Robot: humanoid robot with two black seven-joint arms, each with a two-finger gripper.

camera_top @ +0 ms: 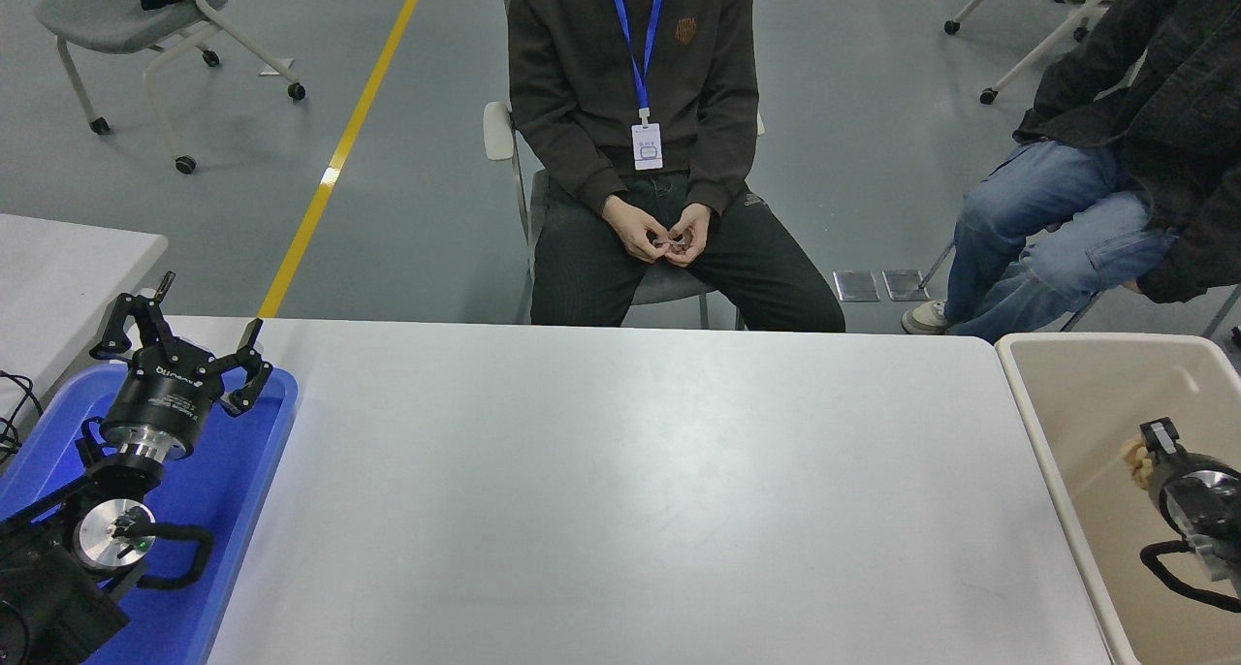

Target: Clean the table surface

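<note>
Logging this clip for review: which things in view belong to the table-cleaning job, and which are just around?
Job:
- large matte white tabletop
- right black gripper over the beige plastic bin, a tan scrap at its tip

Around:
- blue plastic tray
- parked left black gripper
- seated person

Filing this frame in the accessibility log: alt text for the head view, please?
A wide white table surface lies bare; the right tool is over a beige bin at the table's right end, something tan at its tip. The left tool sits open over a blue tray. Two people sit beyond.
</note>
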